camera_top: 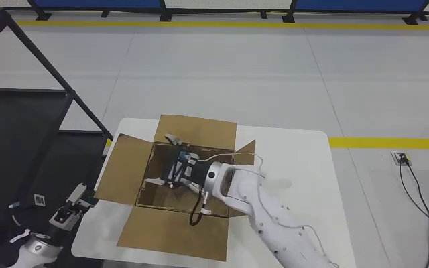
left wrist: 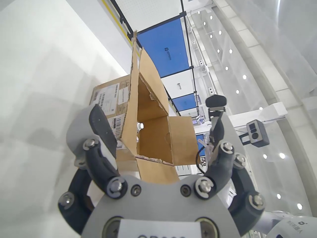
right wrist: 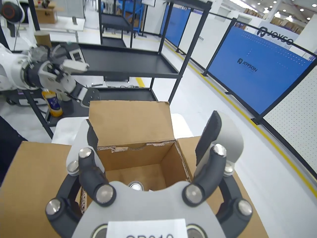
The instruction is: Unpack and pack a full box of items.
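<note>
Right gripper (right wrist: 151,130): I had its fingers spread wide and holding nothing, over the opening of the box (camera_top: 198,130).
Left gripper (left wrist: 156,110): likewise spread and empty, low off the table (camera_top: 295,154) edge, to the side of the box and apart from it.
Box: brown cardboard with its flaps folded out, ragged corrugated edges at the rim and printed labels on one side wall. It sat on the white table.
Inside: I could see one round silvery top (right wrist: 135,186) low in the box.
</note>
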